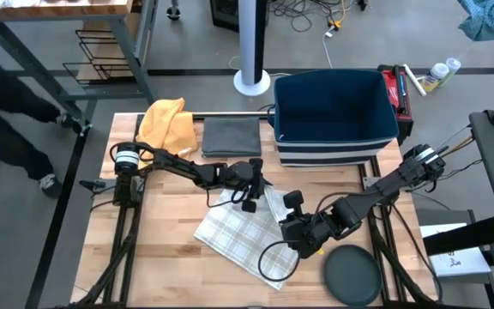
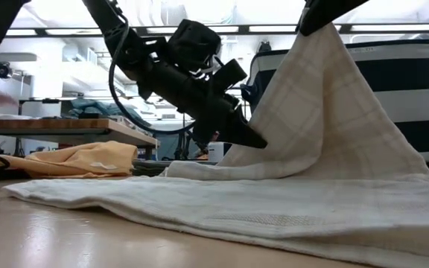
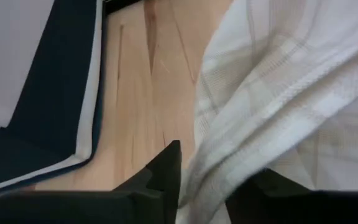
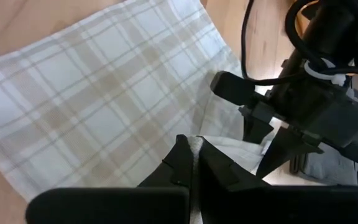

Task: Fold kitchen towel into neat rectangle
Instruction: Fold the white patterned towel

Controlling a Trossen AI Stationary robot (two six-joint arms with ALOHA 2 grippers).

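Note:
The white plaid kitchen towel (image 1: 234, 233) lies on the wooden table (image 1: 170, 257), with its far right part drawn up off the wood. My left gripper (image 1: 252, 201) is at the towel's far edge, low over the table, closing on a fold of it (image 3: 205, 177). My right gripper (image 1: 297, 221) stands above the towel's right side, shut on a lifted part of the towel (image 4: 196, 148). In the low view the towel rises like a tent (image 2: 326, 112) to my right gripper (image 2: 320, 16), with my left gripper (image 2: 253, 139) at its foot. My left gripper is closing on a bunched fold at the towel's far edge (image 3: 197, 186) between its two fingers, slanting down from the table's left. The fold sits low, just over the table; the cloth rises from it toward the other gripper. My right gripper pinches a small bunch of the towel's edge (image 4: 195, 144) between its two fingers, held well above the table. The cloth hangs below it in a slanting sheet (image 2: 348, 126), and the rest lies on the table.
A navy bin (image 1: 333, 107) stands at the far right. A folded grey cloth (image 1: 231, 136) and a yellow cloth (image 1: 165, 124) lie at the far edge. A dark round disc (image 1: 352, 275) lies at the near right. A person (image 1: 7, 94) is beyond the table's left.

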